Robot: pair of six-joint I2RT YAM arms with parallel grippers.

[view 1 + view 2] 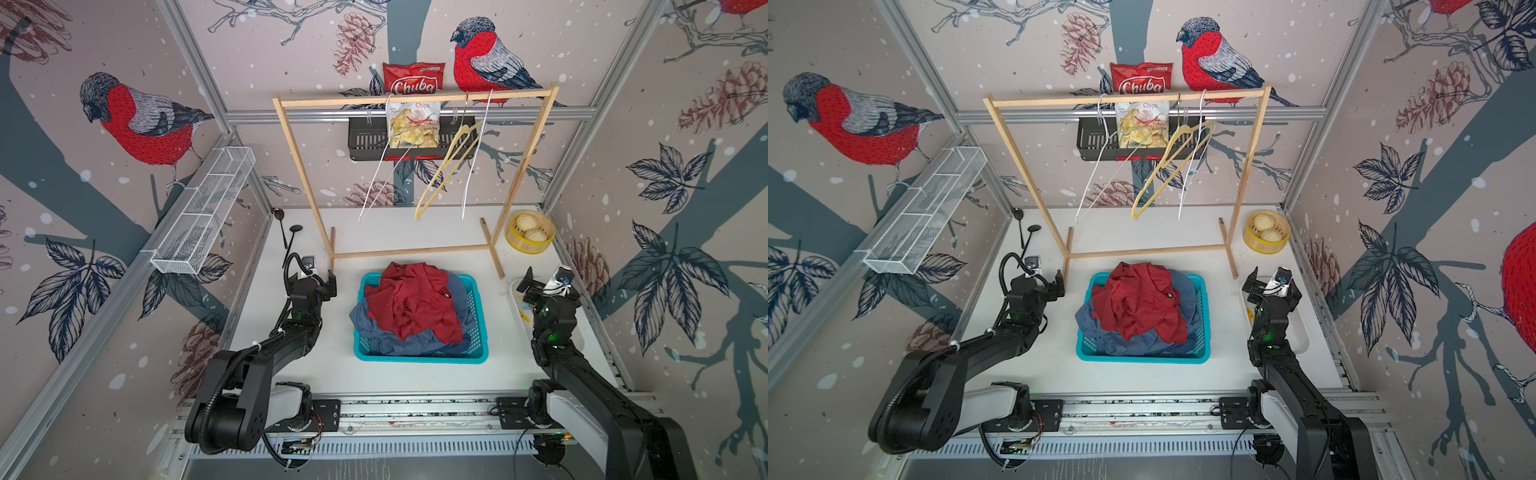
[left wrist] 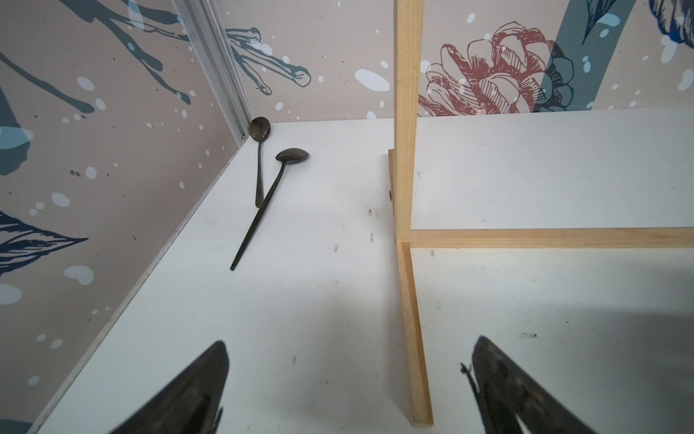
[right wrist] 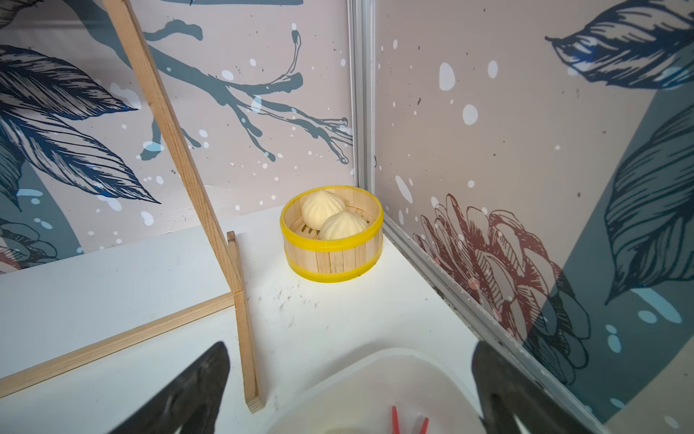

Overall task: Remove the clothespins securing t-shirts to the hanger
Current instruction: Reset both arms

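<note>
The t-shirts lie heaped in a teal basket [image 1: 419,358] at the table's middle, a dark red one [image 1: 415,303] on top of a blue one [image 1: 374,328]. On the wooden rack's rail hang a bare yellow hanger [image 1: 449,166] and white wire hangers [image 1: 382,174]; no cloth or pin is on them. A red clothespin [image 3: 395,419] lies in a white tray [image 3: 338,372], and a yellow clothespin [image 1: 524,314] shows beside the right arm. My left gripper [image 1: 330,280] [image 2: 347,345] is open and empty, left of the basket. My right gripper [image 1: 527,282] [image 3: 349,347] is open and empty over the tray.
The wooden rack [image 1: 411,250] stands behind the basket, its feet close to both grippers. A steamer with buns [image 1: 530,232] sits in the back right corner, two dark spoons [image 2: 270,203] in the back left. A chips bag [image 1: 413,108] and a black shelf [image 1: 365,143] hang on the back wall.
</note>
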